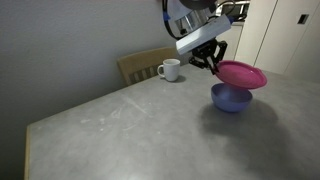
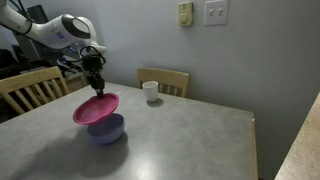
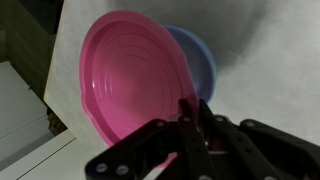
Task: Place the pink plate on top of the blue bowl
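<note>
My gripper [image 1: 213, 66] is shut on the rim of the pink plate [image 1: 241, 74] and holds it just above the blue bowl [image 1: 231, 98], which stands on the grey table [image 1: 130, 130]. In the other exterior view the plate [image 2: 96, 108] hangs tilted over the bowl [image 2: 106, 130], with the gripper [image 2: 97, 90] at its far edge. In the wrist view the plate [image 3: 130, 80] covers most of the bowl [image 3: 203, 62], and the fingers [image 3: 192, 112] pinch the plate's rim.
A white mug [image 1: 170, 69] stands near the table's far edge, in front of a wooden chair [image 1: 143, 64]. The mug [image 2: 151, 91] and a chair [image 2: 165, 80] show again there. Another chair [image 2: 30, 88] stands by the table's side.
</note>
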{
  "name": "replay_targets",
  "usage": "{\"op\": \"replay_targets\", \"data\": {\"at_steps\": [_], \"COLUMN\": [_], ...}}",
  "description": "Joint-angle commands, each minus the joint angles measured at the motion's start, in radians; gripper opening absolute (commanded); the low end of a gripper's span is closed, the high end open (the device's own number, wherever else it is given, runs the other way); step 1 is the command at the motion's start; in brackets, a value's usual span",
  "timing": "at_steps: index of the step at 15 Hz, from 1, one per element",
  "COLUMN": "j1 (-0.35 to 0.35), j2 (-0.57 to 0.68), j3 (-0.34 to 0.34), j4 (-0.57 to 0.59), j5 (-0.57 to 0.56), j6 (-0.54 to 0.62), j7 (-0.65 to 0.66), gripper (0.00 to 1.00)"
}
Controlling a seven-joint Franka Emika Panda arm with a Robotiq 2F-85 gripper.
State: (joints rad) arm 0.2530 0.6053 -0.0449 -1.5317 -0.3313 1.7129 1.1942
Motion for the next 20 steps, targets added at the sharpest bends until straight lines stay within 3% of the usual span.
{"op": "replay_targets", "data": {"at_steps": [1, 20], "j1": [-0.018, -0.015], "j2": [-0.011, 0.142], "j3": [0.001, -0.001], "j4": [-0.022, 0.106], "j5": [-0.003, 0.013], "j6": [0.026, 0.02], "j7": [-0.031, -0.086], "gripper": [0.03, 0.03]}}
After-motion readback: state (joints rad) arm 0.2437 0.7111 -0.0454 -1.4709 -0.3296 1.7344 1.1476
